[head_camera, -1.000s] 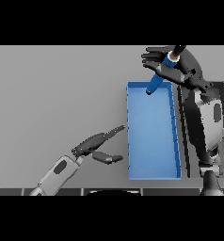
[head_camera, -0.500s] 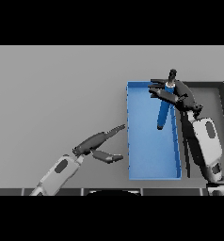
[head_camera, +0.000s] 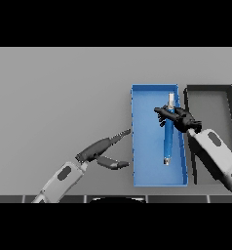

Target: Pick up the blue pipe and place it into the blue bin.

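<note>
The blue pipe lies lengthwise over the floor of the blue bin, its pale tip toward the far wall. My right hand reaches in from the right and crosses the pipe's upper part, fingers and thumb curled round it. Whether the pipe rests on the bin floor I cannot tell. My left hand hovers over the table just left of the bin, open, fingers straight and thumb spread apart.
A black bin stands directly right of the blue bin, with my right forearm lying across it. Bare grey table stretches to the left and behind.
My right hand came from above the bin's far end down and nearer, carrying the pipe, which turned from steeply tilted to lying along the bin. The left hand stayed still.
</note>
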